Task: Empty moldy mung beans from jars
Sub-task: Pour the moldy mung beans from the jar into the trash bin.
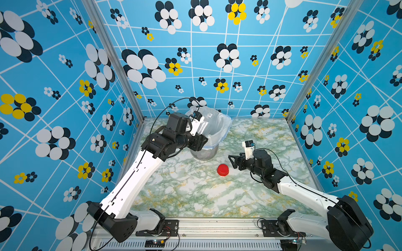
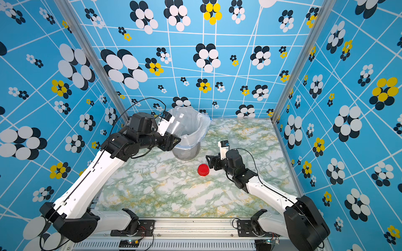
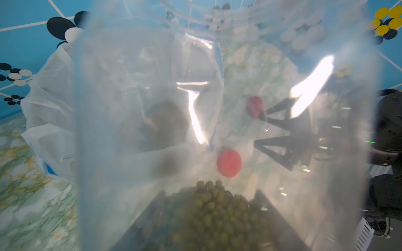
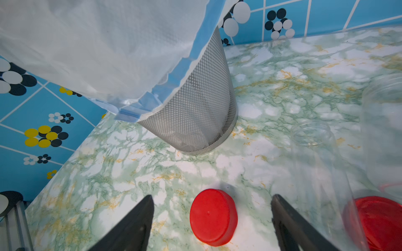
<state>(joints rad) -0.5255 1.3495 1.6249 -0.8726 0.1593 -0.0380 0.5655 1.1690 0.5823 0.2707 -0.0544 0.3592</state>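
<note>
My left gripper (image 1: 201, 139) (image 3: 210, 195) is shut on a clear jar (image 1: 205, 123) (image 3: 108, 130) and holds it tilted over the mouth of the bag-lined bin (image 1: 226, 122). A heap of olive-green mung beans (image 3: 213, 213) lies inside the jar at the end by the jaws. A red lid (image 1: 223, 170) (image 4: 213, 217) lies flat on the table. My right gripper (image 1: 231, 162) (image 4: 212, 196) hangs open just right of the lid, touching nothing. Two more clear jars (image 4: 311, 134) (image 4: 382, 130) stand right of it, no beans visible in them.
The grey mesh bin (image 4: 200, 108) stands at the table's back middle, and its white bag (image 4: 97, 43) hangs over the rim. Another red lid (image 4: 382, 221) shows through a jar wall close by the right gripper. The marbled table (image 1: 195, 195) runs to the front rail.
</note>
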